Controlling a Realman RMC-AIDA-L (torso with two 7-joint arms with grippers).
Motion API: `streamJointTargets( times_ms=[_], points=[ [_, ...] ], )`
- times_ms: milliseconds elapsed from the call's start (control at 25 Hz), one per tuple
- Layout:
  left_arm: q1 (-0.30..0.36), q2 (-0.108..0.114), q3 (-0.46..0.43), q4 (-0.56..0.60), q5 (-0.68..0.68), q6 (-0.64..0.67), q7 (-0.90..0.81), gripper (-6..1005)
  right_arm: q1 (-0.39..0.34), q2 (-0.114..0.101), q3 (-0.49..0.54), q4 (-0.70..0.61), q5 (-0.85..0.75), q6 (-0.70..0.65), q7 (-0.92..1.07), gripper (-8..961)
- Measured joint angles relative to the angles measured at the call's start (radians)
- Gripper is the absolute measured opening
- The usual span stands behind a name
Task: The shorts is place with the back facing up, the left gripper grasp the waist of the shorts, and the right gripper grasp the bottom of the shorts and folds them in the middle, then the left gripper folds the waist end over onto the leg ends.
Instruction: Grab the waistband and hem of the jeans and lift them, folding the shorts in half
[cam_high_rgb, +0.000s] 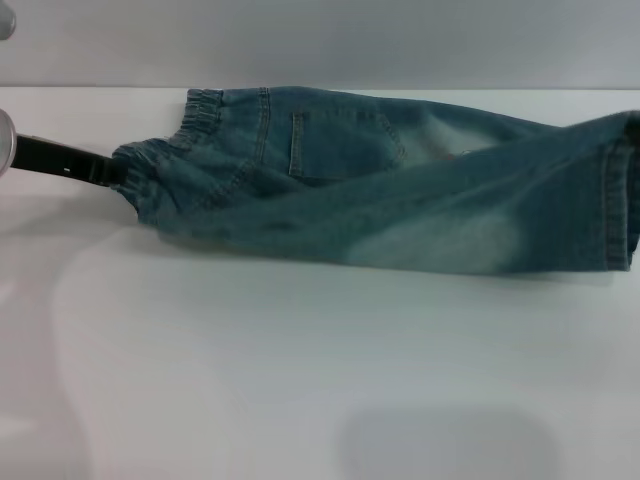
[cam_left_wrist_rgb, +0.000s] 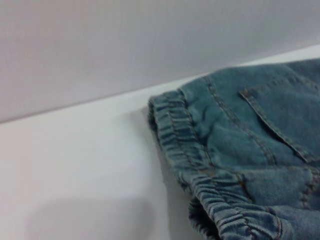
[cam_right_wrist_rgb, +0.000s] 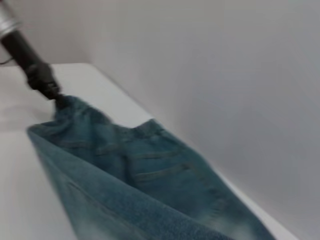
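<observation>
Shorts: the denim shorts (cam_high_rgb: 400, 190) lie across the white table (cam_high_rgb: 300, 380), toward its far side, back pocket up, already doubled lengthwise with one leg laid over the other.
Waist: the elastic waist (cam_high_rgb: 165, 150) is at the robot's left end; the leg hems (cam_high_rgb: 620, 200) reach the right edge of the head view.
Left gripper: the left gripper (cam_high_rgb: 112, 172) is clamped on the bunched near part of the waist, its dark finger running in from the left just above the table.
Right gripper: it does not show in any view; its wrist camera looks along the shorts from the hem end.
Risk, grip: only a small pinch of elastic seems held, so the waist could slip free as it is lifted over.
Risk, drag: denim is stiff and heavy; a low carry could drag the whole garment toward the hems instead of folding it.
Risk, layers: the upper leg may slide off the lower one, leaving a skewed fold.
</observation>
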Motion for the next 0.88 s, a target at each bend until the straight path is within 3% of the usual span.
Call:
streamJointTargets(
  times_ms=[440,640,880],
  points=[
    [-0.028,-0.039,0.031,-0.022,-0.016,-0.122,-0.001,62,-0.016,-0.004,0.028,0.113,0.051,0.188,-0.001,-2],
    [-0.058,-0.037,0.106,-0.104,-0.072,-0.234,-0.002,60,-0.015,-0.006,0.02,0.184,0.054,0.294,-0.001,-2],
    [-0.085,-0.041,0.114,-0.121,-0.096,-0.297,-0.003,60,-0.013,-0.008,0.025,0.257,0.054,0.398,-0.019,-2]
  ],
)
